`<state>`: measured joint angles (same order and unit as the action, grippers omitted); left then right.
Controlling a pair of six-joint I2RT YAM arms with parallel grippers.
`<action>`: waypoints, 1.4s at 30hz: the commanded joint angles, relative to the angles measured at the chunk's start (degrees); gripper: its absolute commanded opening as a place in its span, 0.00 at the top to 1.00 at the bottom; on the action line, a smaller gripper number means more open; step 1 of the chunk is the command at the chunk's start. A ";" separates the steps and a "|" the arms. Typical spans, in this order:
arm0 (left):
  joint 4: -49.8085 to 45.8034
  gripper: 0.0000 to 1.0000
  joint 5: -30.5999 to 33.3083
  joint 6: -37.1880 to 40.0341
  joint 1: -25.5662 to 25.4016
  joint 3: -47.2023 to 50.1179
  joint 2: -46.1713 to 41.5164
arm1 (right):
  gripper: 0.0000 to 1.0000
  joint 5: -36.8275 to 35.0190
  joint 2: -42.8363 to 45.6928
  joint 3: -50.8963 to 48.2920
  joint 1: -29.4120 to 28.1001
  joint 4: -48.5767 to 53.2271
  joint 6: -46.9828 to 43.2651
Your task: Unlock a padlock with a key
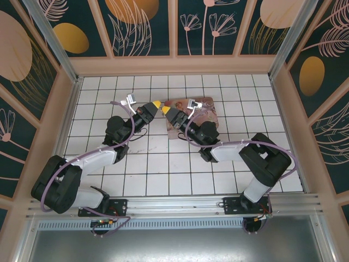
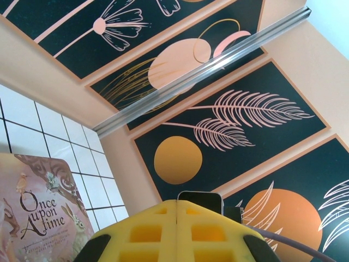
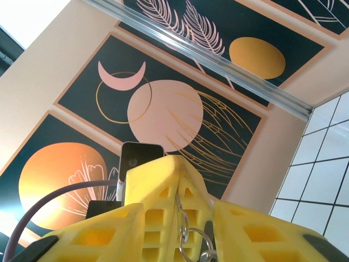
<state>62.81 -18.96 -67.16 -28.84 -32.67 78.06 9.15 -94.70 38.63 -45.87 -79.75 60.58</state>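
My left gripper point(image 1: 158, 104) and right gripper point(image 1: 165, 111) meet tip to tip above the tiled floor. The left gripper point(image 2: 178, 203) is shut, its yellow fingers pressed flat together. In the right wrist view the left gripper point(image 3: 175, 158) points at the camera with a chain of small metal key rings point(image 3: 186, 221) hanging from its seam. My right gripper point(image 3: 177, 210) stands open, one finger on either side of those fingers and the rings. The key itself and the padlock are hidden.
A pink picture-printed tin box point(image 1: 210, 112) lies on the floor under the right wrist; its lid point(image 2: 38, 207) reads "Once upon a time". Patterned walls point(image 1: 174, 27) close the tiled floor on three sides. The arm bases sit at the near edge.
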 commanded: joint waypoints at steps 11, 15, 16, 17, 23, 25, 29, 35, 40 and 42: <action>0.76 1.00 0.30 1.34 -0.33 -0.16 -0.68 | 0.69 1.59 -1.98 2.94 -0.73 -2.63 0.90; 0.53 1.00 0.34 1.53 -0.34 -0.27 -0.85 | 0.73 1.49 -2.24 3.20 -0.76 -2.40 1.03; 0.34 1.00 0.41 1.61 -0.34 -0.23 -0.90 | 0.74 1.40 -2.18 3.20 -0.72 -2.28 1.03; 0.23 1.00 0.49 1.68 -0.32 -0.20 -0.98 | 0.75 1.36 -2.21 3.15 -0.72 -2.07 1.04; -0.47 1.00 0.64 1.99 -0.34 -0.46 -1.02 | 0.79 1.23 -2.25 2.50 -0.72 -2.01 1.31; -0.56 1.00 0.75 2.07 -0.34 -0.47 -1.00 | 0.78 1.14 -2.25 2.07 -0.76 -2.43 1.55; -0.92 1.00 0.86 2.29 -0.34 -0.61 -1.03 | 0.70 1.09 -2.16 1.55 -0.80 -2.82 1.69; -1.27 1.00 1.03 2.48 -0.34 -0.65 -1.30 | 0.72 0.79 -2.13 0.66 -0.98 -3.18 1.86; -1.26 1.00 1.21 2.48 -0.32 -0.65 -1.25 | 0.77 0.61 -2.42 0.15 -1.24 -3.53 1.91; -1.25 1.00 1.21 2.48 -0.33 -0.76 -1.30 | 0.78 0.52 -2.51 0.13 -1.24 -3.57 1.97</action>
<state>61.14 -18.52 -66.06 -28.84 -32.67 78.04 9.50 -96.25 39.44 -46.61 -79.61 62.08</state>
